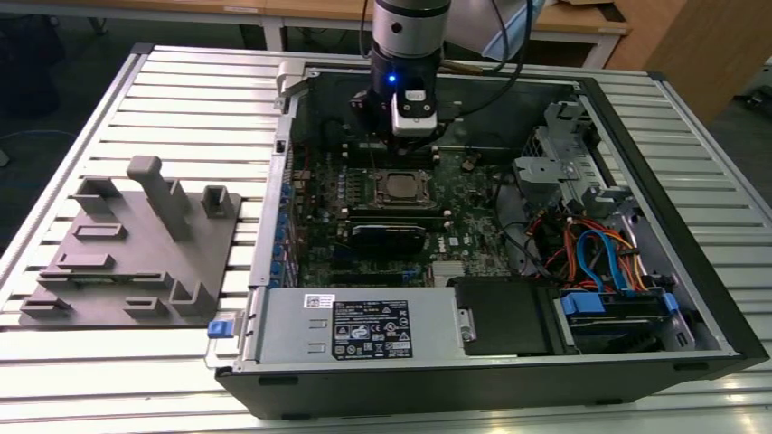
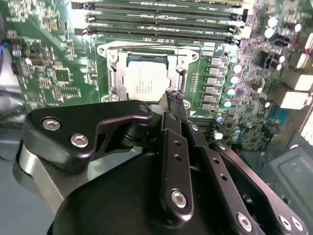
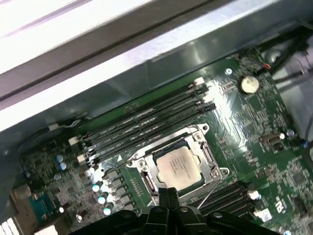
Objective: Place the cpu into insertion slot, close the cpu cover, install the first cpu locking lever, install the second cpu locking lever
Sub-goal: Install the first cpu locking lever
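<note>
So, starting at the claw (image 3: 168, 194): in both wrist views its two fingers are seen pressed together into one narrow point, with nothing pinched between them. That point is parked right at the edge of the insertion slot (image 3: 199, 131). Whether it's touching the metal or just over it can't be told.

The cpu (image 3: 178, 166) is already seated in the slot, silver top up. The cpu cover (image 2: 113, 73) looks to be folded down flat around it, with the chip showing through its window. A thin wire rod (image 3: 211, 190) is seen close beside the claw tip, probably one of the locking levers. Its long axis angles away from the socket's corner instead of lying snug along the side. Whether it's hooked down can't be made out.

In the exterior view, the socket is found in the upper middle of the frame, directly below the claw. The arm (image 1: 410, 27) is dropped in almost vertically from the top centre, wrist pointed down into the open computer case (image 1: 483, 380). The case is set on the slatted bench (image 1: 121, 362), with a grey fixture plate (image 1: 133, 244) left of centre.
</note>
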`<state>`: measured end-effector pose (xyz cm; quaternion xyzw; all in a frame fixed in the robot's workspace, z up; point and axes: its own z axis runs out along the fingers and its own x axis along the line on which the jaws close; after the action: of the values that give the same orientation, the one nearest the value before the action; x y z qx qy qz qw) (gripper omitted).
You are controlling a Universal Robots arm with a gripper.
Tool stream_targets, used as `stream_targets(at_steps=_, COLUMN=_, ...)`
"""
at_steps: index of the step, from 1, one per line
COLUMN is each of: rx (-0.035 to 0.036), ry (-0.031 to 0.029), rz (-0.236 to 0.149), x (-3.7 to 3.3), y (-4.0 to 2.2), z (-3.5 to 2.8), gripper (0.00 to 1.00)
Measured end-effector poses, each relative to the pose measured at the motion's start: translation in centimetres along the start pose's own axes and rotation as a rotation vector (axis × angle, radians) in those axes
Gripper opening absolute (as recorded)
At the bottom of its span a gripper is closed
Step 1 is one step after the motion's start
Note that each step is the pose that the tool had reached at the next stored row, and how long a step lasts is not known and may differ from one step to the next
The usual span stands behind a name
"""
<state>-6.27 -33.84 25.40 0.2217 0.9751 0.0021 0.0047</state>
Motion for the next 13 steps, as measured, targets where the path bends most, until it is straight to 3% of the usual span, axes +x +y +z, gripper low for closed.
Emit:
stream_targets(at_steps=6, rx=-0.0008, ry=0.0006, rz=-0.096, x=0.00, y=0.00, z=0.01, gripper=0.11)
stream_targets(at_steps=13, rx=-0.0009, ry=0.0006, rz=-0.104, x=0.00, y=-0.01, z=0.01, gripper=0.11)
